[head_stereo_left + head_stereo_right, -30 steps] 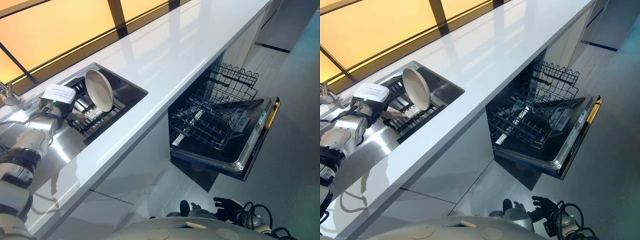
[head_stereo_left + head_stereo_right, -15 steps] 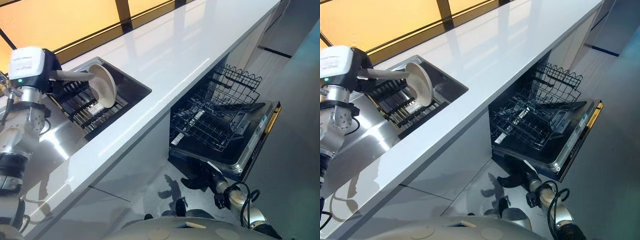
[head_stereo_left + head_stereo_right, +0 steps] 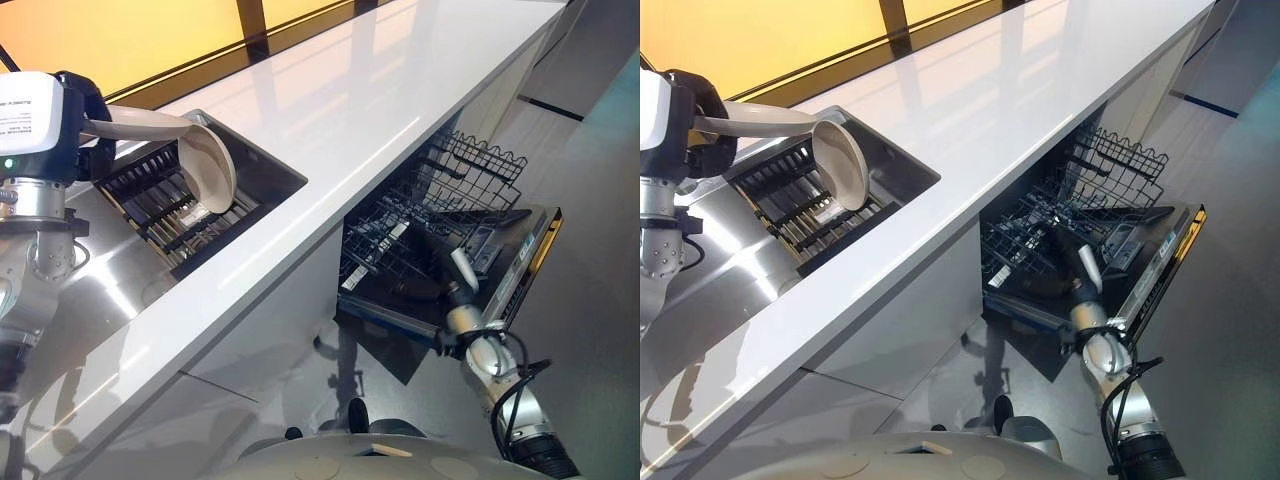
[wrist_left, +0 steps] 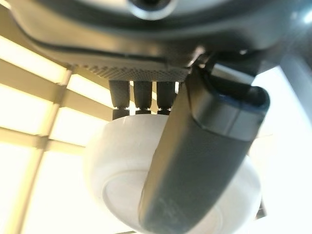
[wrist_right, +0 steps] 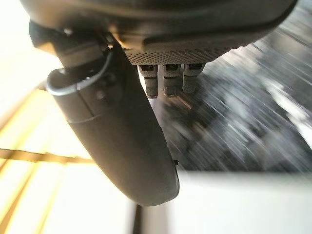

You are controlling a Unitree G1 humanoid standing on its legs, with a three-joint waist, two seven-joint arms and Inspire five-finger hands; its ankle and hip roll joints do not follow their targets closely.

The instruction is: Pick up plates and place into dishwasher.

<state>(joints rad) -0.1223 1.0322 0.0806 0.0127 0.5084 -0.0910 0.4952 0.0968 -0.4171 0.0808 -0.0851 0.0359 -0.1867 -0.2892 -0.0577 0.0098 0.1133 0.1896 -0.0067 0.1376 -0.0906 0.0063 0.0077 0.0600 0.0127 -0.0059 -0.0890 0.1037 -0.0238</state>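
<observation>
Plate: a cream, shallow plate [image 3: 205, 165] is held tilted above the black rack in the sink, its hollow face turned up toward the window; in the left wrist view the plate [image 4: 122, 161] shows pale and round past the fingers.
Left hand: the left hand [image 3: 75, 125] grips the plate, thumb [image 4: 195, 165] lying across its face and fingers [image 4: 141, 95] curled behind its rim.
Sink: a steel sink [image 3: 270, 170] set into the desk, with a black ribbed rack [image 3: 160, 205] inside, under the plate.
Desk: a long white desk [image 3: 340, 90] runs from the sink past the dishwasher.
Dishwasher: its door [image 3: 500, 290] hangs open below the desk, and the wire rack [image 3: 420, 230] is pulled out over it.
Right hand: the right hand [image 3: 1080, 265] reaches low at the wire rack's front; its fingers are spread.
</observation>
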